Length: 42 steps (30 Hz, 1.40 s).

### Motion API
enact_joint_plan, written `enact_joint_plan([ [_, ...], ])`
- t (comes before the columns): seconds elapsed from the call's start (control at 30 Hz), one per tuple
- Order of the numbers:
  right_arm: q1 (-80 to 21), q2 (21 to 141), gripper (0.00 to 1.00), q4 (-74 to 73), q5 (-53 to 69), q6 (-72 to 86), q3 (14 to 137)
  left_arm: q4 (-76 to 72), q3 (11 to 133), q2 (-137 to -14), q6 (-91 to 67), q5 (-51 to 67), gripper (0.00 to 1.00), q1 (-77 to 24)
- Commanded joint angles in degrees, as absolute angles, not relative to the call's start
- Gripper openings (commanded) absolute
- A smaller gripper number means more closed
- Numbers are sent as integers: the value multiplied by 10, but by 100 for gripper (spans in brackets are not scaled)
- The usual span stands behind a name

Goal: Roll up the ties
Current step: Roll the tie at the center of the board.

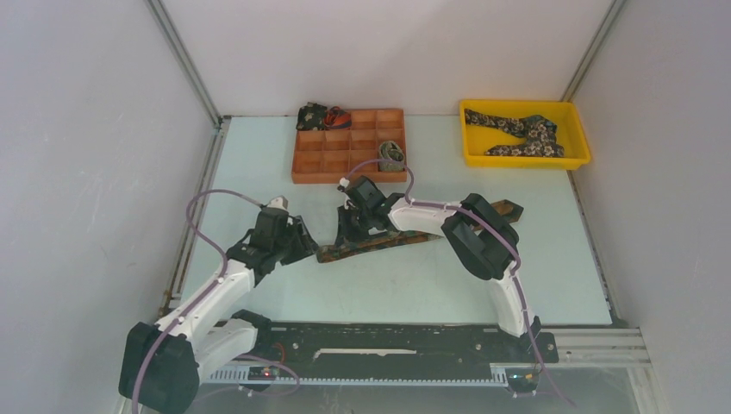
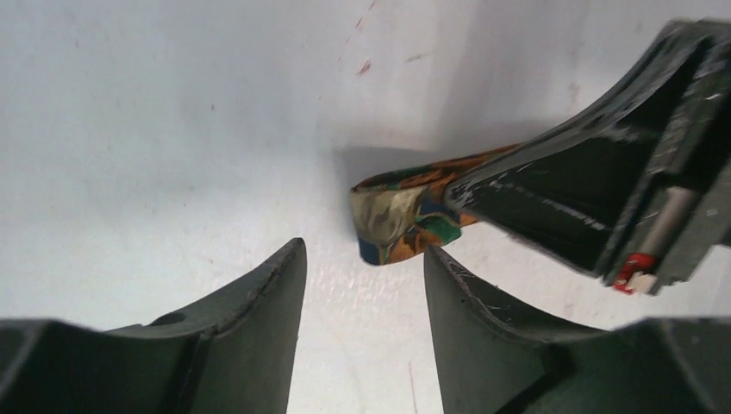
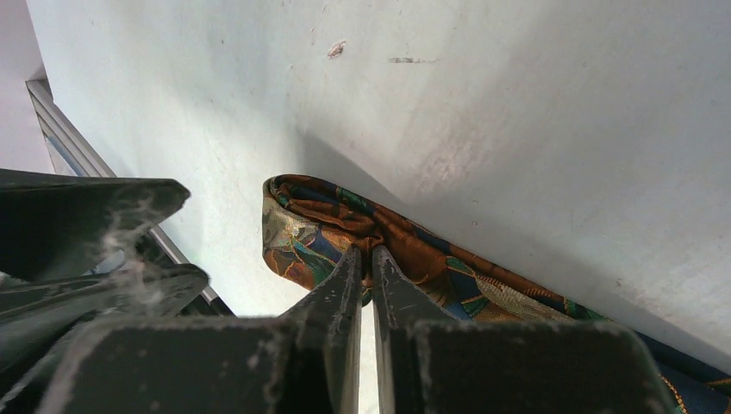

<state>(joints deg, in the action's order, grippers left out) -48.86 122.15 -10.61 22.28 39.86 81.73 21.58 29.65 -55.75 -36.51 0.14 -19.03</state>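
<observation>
Found brown-rust tie (image 1: 405, 241) stretched flat along the counter (image 1: 259, 164) between the arms, its left end folded over and pinched tight in the right hand (image 3: 366, 255). Saw the left hand (image 2: 364, 252) low beside that fold, jaws apart, gripping nothing. Noted also a rolled tie (image 1: 392, 155) in a right-side compartment of the orange tray (image 1: 303, 164), and a floral tie (image 1: 517, 134) loose in the yellow bin (image 1: 526, 161)

Left pincer (image 2: 364, 252), jaws apart, faces the folded end of the tie (image 2: 401, 220) on the table (image 2: 172, 129); right pincer (image 2: 470, 185) pinches it.
</observation>
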Motion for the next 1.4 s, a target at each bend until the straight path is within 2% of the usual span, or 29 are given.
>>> enact_joint_plan([
  [0.0,-485,1236,8,-108,220,377,839,186,272,-544,-349,24,60,-184],
  [0.33,-484,1249,6,-107,220,360,832,77,212,-565,-396,144,72,-131],
  [0.6,-483,1253,4,-97,218,353,821,3,180,-599,-426,201,64,-110],
  [0.83,-483,1256,3,-94,218,350,817,-50,163,-628,-443,226,61,-98],
  [1.37,-485,1258,1,-92,216,349,815,-124,134,-673,-494,236,52,-84],
])
